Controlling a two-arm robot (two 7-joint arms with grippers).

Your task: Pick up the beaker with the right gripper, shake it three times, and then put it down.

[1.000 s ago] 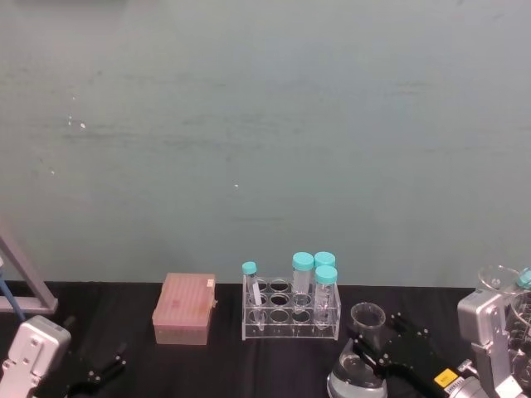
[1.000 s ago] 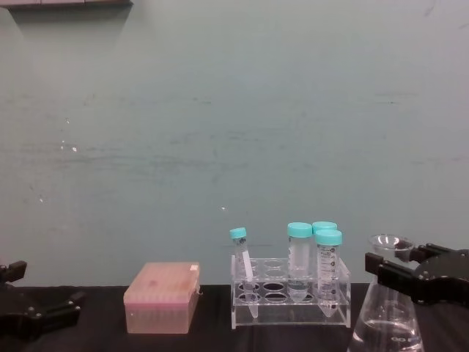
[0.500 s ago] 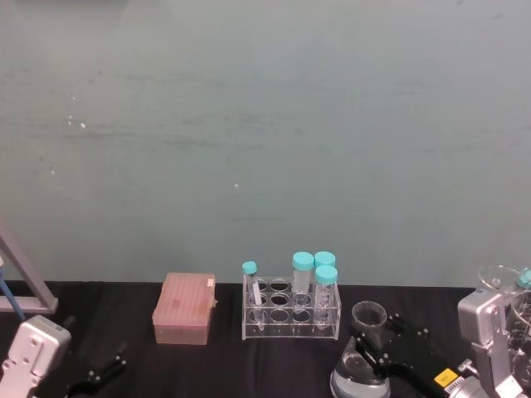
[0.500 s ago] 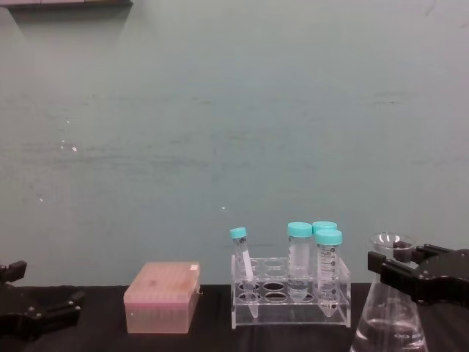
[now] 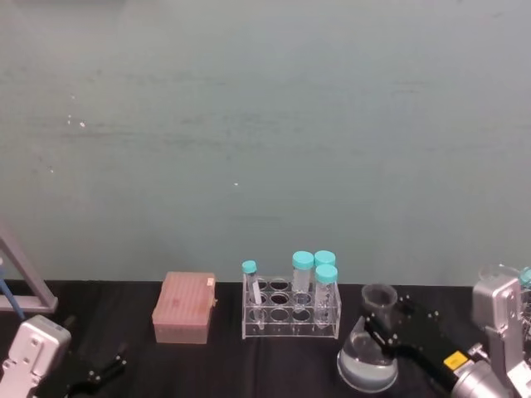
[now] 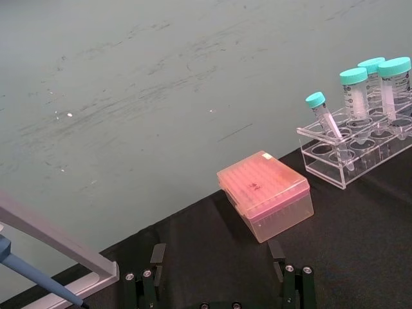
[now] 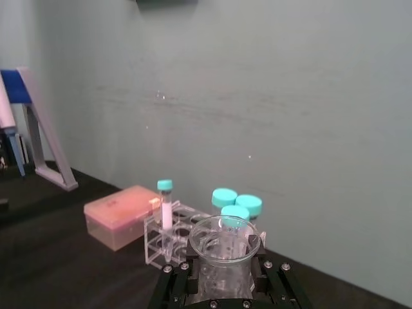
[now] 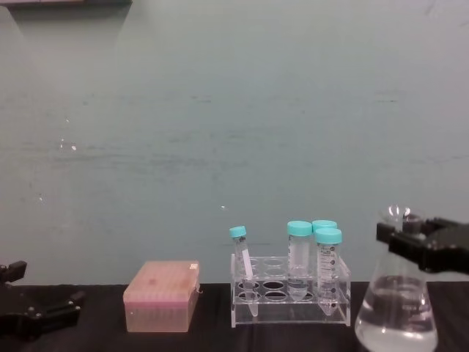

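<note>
**Item 1, beaker** [image 8: 396, 312]: one. Clear glass, conical, with a wide round base tapering to a narrow rimmed neck. It stands upright and taller than the tubes, with what looks like clear liquid low in the body. It is just right of the rack, at the right side of the black tabletop [image 5: 224, 365]. Whether its base touches the tabletop cannot be told.

**Item 2, right claw** [image 5: 382, 318]: one. Black, with blocky angular fingers clamped on the beaker's neck just under the rim.

**Item 3, left claw** [image 6: 219, 290]: one. Black and thin-fingered, with its fingers spread apart. It sits low at the left edge of the tabletop and holds nothing.

**Item 4, rack** [image 8: 289, 308]: one. Clear rigid plastic with round holes.

**Item 5, tubes** [image 8: 328, 268]: four. Clear plastic with teal caps. Three are wide and upright, and one is slim and leaning.

**Item 6, box** [image 8: 161, 297]: one. Translucent pink plastic, rectangular and lidded, left of the rack and apart from it.
</note>
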